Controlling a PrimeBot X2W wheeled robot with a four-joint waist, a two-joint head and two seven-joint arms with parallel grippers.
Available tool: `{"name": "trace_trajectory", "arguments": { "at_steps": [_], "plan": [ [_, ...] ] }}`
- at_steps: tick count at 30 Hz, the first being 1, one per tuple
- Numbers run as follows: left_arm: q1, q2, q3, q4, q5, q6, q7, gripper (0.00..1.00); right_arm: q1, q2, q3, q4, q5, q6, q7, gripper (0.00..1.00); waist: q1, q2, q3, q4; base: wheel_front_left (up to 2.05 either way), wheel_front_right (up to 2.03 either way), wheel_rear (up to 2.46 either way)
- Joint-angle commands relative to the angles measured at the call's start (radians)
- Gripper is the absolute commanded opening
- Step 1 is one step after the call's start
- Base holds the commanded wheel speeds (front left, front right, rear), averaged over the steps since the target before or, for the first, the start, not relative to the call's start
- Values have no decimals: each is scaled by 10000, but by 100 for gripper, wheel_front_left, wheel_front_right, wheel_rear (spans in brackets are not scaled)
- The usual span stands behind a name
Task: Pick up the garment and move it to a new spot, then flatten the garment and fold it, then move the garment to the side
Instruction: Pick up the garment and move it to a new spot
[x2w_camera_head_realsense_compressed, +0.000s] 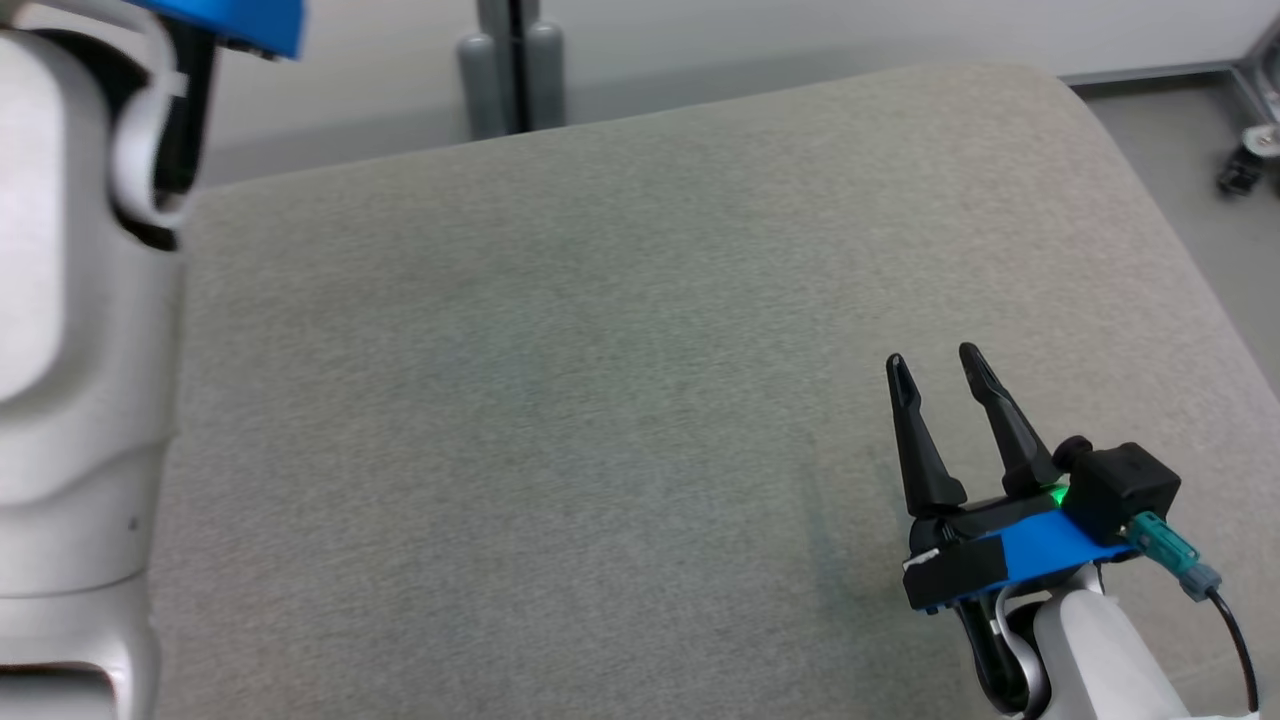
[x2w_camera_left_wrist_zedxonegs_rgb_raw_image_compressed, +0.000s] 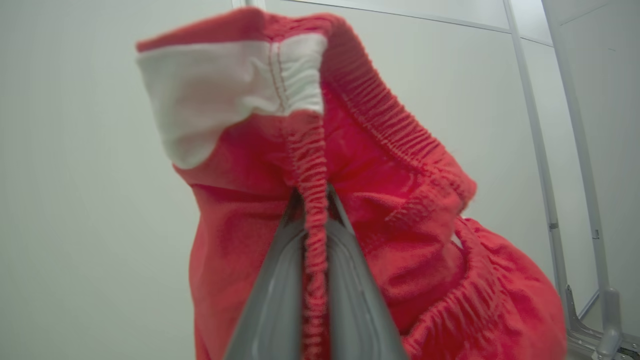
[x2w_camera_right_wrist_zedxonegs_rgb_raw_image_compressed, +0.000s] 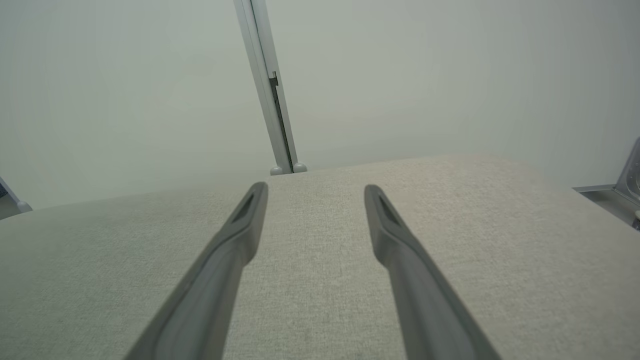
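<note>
A red garment (x2w_camera_left_wrist_zedxonegs_rgb_raw_image_compressed: 395, 215) with an elastic waistband and a white lining patch (x2w_camera_left_wrist_zedxonegs_rgb_raw_image_compressed: 220, 95) hangs in the left wrist view, lifted against a pale wall. My left gripper (x2w_camera_left_wrist_zedxonegs_rgb_raw_image_compressed: 314, 200) is shut on a ridge of its waistband, which runs down between the two fingers. My left forearm (x2w_camera_head_realsense_compressed: 80, 330) rises at the left edge of the head view. Over the grey cushion (x2w_camera_head_realsense_compressed: 600, 350), at the lower right, my right gripper (x2w_camera_head_realsense_compressed: 935, 362) stands open with nothing between its fingers; the right wrist view shows the same gripper (x2w_camera_right_wrist_zedxonegs_rgb_raw_image_compressed: 315, 192) above bare fabric.
The cushion's far edge meets a pale wall with a grey post (x2w_camera_head_realsense_compressed: 512, 65) behind it. To the right, past the cushion's rounded corner, lies grey floor with a metal frame and a caster (x2w_camera_head_realsense_compressed: 1245, 165).
</note>
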Motion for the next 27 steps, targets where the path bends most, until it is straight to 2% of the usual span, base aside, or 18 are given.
{"name": "trace_trajectory", "arguments": {
  "at_steps": [1,10,18,20,27],
  "plan": [
    [220,-150,-240,-30,11,-58,83,0,-36,-45,-4,-82,145,5,-29,100,-1,0,-66,-315,0,0,0],
    [2408,-783,-1368,782,-159,-27,-129,0,13,-47,106,-246,424,5,-31,100,-1,0,265,-991,0,0,0],
    [4182,-1224,-1845,2414,-338,56,-923,0,72,-45,69,-232,463,5,-32,100,-1,0,463,-1053,0,0,0],
    [4443,-1309,-2056,2821,-164,101,-1122,100,84,-45,37,-179,419,5,-32,100,-1,0,448,-986,0,0,0],
    [4964,-1748,-2580,3318,-40,117,-1772,100,168,-45,-47,-38,315,5,-32,100,-1,0,162,-609,0,0,0]
  ]
}}
